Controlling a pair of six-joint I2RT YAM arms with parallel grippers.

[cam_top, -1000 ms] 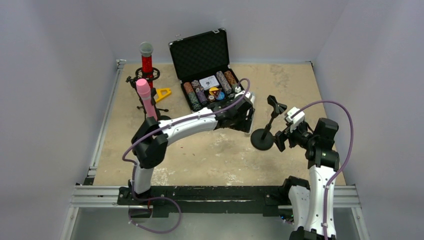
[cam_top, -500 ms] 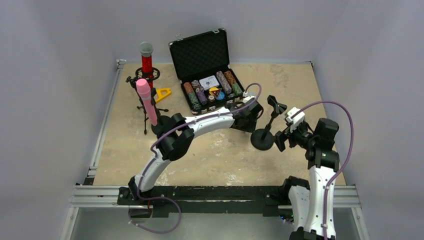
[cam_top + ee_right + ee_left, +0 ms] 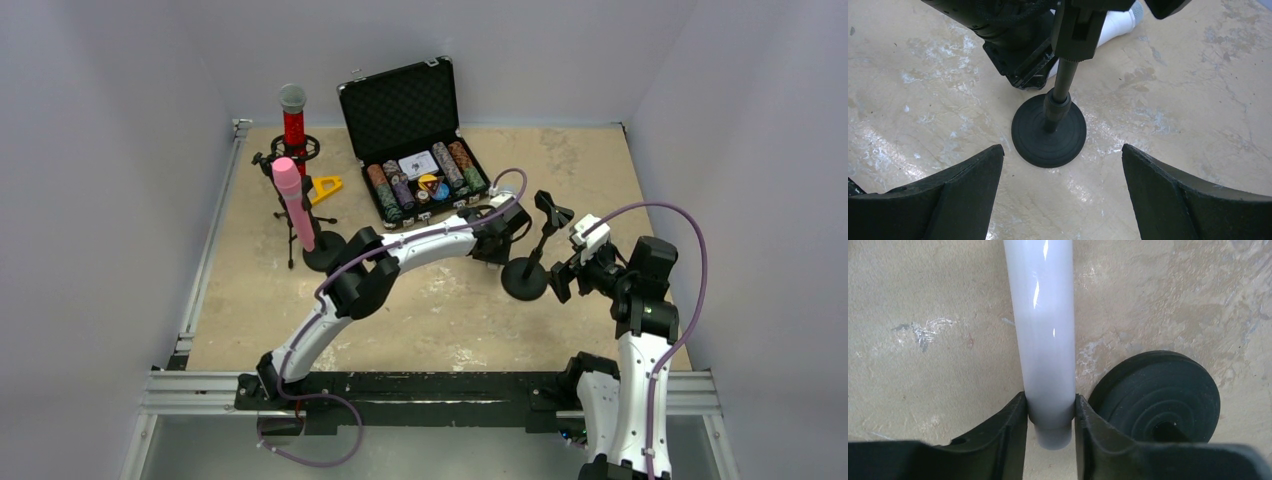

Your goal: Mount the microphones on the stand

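white microphone (image 3: pixel 1044 340) clamped in left gripper (image 3: pixel 1050 415)

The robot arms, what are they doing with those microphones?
They are putting microphones onto stands. The left pincer grips the white microphone by its bottom end, close beside the round base of the empty black stand. The right pincer is open, facing that same stand without touching it. The red microphone and the pink microphone are up on the other stands at the far left, so the white one is the last to go on.
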